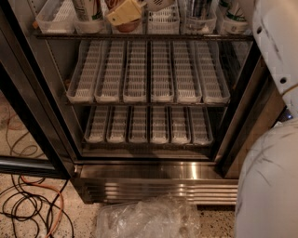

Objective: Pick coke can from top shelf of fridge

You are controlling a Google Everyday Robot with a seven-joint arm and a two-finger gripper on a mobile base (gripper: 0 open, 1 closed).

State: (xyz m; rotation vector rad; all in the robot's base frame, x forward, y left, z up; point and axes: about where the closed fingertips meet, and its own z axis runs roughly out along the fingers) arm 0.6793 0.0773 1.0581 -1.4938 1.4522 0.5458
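Note:
The fridge [158, 179] stands open in front of me. Its top shelf [139, 36] runs along the upper edge of the view, with white trays and drink cans on it. My gripper [125, 11], tan with a white part beside it, reaches into the shelf left of centre. Just under it shows a reddish rounded base [128, 26], which looks like the coke can; most of it is hidden by the gripper and cut off by the frame edge. White-and-green cans [88, 9] stand to its left and at the far right [233, 11]. A silver-dark can [200, 8] stands to the right.
Two lower racks of can-less white trays [149, 69] [149, 124] fill the fridge. My white arm [274, 46] and body [267, 186] cover the right side. The dark door frame [28, 107] stands at left. A clear plastic bag [149, 218] and cables [28, 204] lie on the floor.

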